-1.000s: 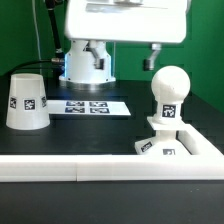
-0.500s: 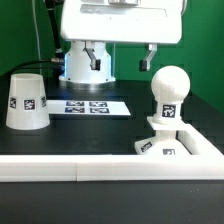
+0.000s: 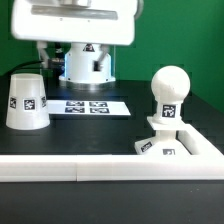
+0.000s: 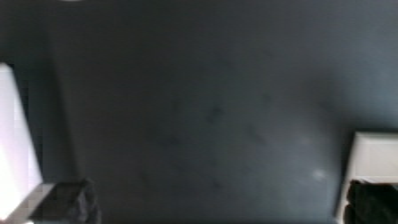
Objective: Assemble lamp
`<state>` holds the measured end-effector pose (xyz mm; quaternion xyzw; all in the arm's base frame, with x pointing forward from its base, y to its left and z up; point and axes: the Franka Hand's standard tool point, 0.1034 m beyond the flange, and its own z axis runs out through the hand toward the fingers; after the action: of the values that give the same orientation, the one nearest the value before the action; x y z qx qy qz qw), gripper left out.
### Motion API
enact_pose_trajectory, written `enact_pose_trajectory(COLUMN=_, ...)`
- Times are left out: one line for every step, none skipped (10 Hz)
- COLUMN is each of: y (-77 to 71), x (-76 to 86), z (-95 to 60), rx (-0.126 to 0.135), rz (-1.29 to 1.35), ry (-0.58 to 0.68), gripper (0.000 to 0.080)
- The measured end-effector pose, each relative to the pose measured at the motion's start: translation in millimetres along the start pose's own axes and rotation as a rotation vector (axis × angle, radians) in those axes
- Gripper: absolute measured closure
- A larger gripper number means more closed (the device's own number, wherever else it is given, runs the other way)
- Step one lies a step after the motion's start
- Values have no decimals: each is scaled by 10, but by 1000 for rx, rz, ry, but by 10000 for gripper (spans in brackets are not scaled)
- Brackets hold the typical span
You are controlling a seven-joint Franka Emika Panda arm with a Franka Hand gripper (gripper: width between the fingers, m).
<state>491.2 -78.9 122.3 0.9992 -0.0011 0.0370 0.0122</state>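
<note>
- The bulb [image 3: 170,93], a white ball on a tagged neck, stands upright on the wide, sloping base [image 3: 160,147] at the exterior view's right; the two parts touch, the neck rising from the base's middle.
- The base sits in the corner made by a low white rail [image 3: 60,169] along the front of the table and a short white wall [image 3: 208,146] on the exterior view's right (its front face carries a square tag).
- The shade [image 3: 27,100], a white truncated cone with its narrow end up, stands on the black table [image 3: 100,135] at the exterior view's left, well apart from the bulb and base; a black-and-white tag shows on its side.
- The marker board [image 3: 88,106] lies flat on the table between the shade and the bulb, further back, near the foot of the robot arm [image 3: 85,62].
- A wide white part of the arm [image 3: 75,20] fills the top of the exterior view; two fingers show below it there.
- The wrist view is mostly dark table surface, with a white edge at one side, a white block [image 4: 374,160] at the other and a blurred dark shape [image 4: 63,203] in a corner that may be a finger.
- The gripper is spread; nothing is seen held in it.
</note>
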Motion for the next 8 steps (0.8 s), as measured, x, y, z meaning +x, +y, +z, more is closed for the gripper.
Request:
enact_pose_trajectory(y=87, x=-24, z=5, rx=-4, rz=10, ry=-3, gripper=101)
enact_pose_trajectory(y=111, x=-28, z=10, rx=-5, rz=12, ry=-4, gripper=101)
enact_pose_trajectory(y=84, x=-33, z=14, rx=-4, rz=7, ry=-5, gripper=101)
enact_pose_trajectory(y=82, x=-34, z=16, rx=-4, rz=7, ry=-6, gripper=101)
enact_pose_trajectory(y=81, x=-63, z=23, rx=-3, rz=8, ry=-7, gripper=101)
enact_pose_trajectory(y=70, x=-139, z=36, rx=0, rz=9, ry=-15, gripper=101)
enact_pose_trajectory(y=63, x=-213, z=41, rx=4, rz=12, ry=-22, gripper=101)
enact_pose_trajectory(y=108, x=-338, z=52, rx=10, rz=-4, ry=-24, gripper=101)
